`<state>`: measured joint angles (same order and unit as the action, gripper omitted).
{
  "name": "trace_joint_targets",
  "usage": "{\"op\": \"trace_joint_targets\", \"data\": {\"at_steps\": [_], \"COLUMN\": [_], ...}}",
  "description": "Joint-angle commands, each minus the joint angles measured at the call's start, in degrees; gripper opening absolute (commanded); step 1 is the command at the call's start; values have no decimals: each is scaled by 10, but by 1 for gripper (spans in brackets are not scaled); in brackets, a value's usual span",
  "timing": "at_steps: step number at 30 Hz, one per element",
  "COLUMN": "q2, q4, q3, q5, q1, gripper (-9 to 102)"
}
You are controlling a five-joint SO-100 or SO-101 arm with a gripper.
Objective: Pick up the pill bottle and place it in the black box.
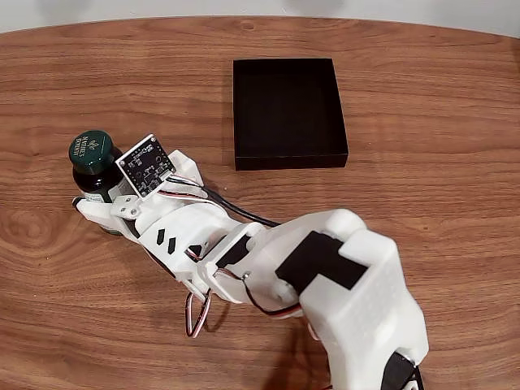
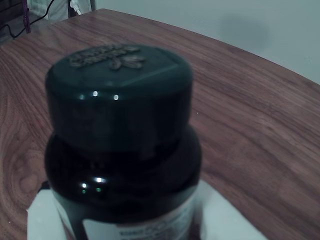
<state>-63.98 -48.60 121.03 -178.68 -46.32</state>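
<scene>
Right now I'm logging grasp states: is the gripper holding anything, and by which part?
The gripper is at the lower body of the pill bottle, below the cap; whether it is actually clamped cannot be told.

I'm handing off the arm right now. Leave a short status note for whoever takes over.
Gripper: at the small dark green pill bottle, white fingers on either side of its base; whether it is actually clamped cannot be told.
Bottle: upright on the wooden table, at the left of the fixed view.
Shallow matte black box: apart, up and to the right, nothing in it.
Done: approach; grasp not confirmed.
Left: lift, carry, place in box.
</scene>
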Motion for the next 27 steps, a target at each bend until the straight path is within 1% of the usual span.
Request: {"op": "trace_joint_targets", "data": {"at_steps": [1,9,15,24,27], "q2": [-40,-134,-255,-412,-432], "q4": [-22,11,74,175,183], "q3": [-12,38,84,128,131], "q5": [1,-10,-20,-25,-17], "q1": [-11,-12,4,69,100], "gripper": [13,12,12,11,11]}}
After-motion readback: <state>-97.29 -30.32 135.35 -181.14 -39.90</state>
